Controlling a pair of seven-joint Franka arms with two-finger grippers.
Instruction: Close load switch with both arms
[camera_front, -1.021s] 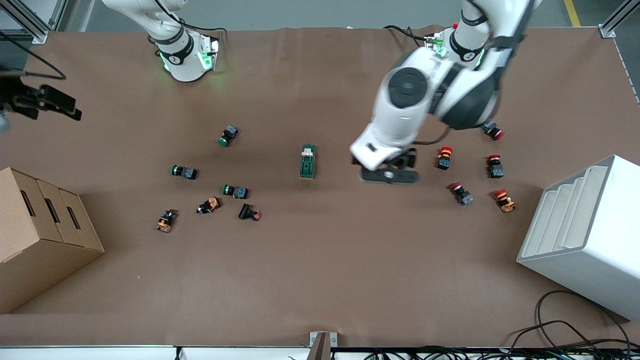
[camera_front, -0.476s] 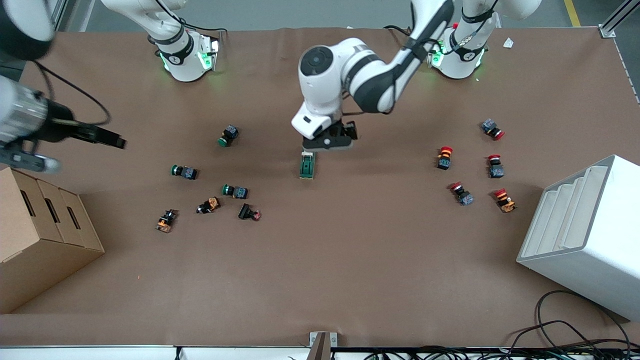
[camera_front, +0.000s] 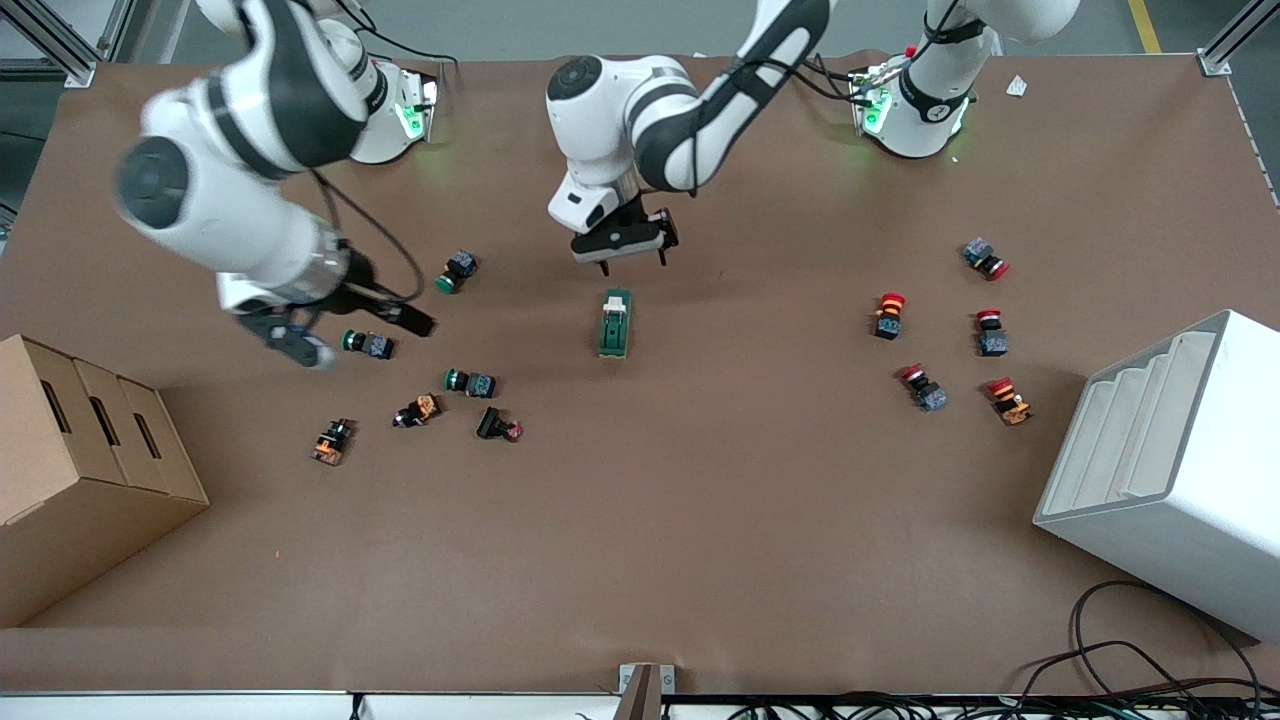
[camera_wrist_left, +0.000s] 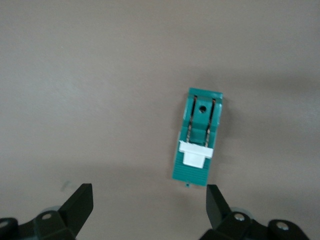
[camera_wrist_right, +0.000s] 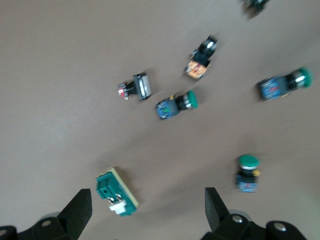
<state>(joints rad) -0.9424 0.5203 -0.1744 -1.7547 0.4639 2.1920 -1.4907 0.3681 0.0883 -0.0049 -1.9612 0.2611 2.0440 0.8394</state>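
The load switch (camera_front: 615, 323) is a dark green block with a white toggle at its end farther from the front camera, lying mid-table. My left gripper (camera_front: 633, 265) is open and empty, over bare table just off the toggle end. In the left wrist view the switch (camera_wrist_left: 199, 137) lies ahead of the open left gripper (camera_wrist_left: 148, 200). My right gripper (camera_front: 350, 335) is open and empty, over a green-capped push-button (camera_front: 368, 344) toward the right arm's end. In the right wrist view the switch (camera_wrist_right: 117, 192) shows near one finger of the open right gripper (camera_wrist_right: 146, 200).
Green, orange and black push-buttons (camera_front: 470, 382) lie scattered toward the right arm's end. Red-capped push-buttons (camera_front: 888, 315) lie toward the left arm's end. A cardboard box (camera_front: 80, 470) and a white rack (camera_front: 1170, 470) stand at the table's two ends.
My left arm swept from near the red-capped buttons to just off the switch's toggle end. My right arm swung in from the table's edge to over the green-capped buttons.
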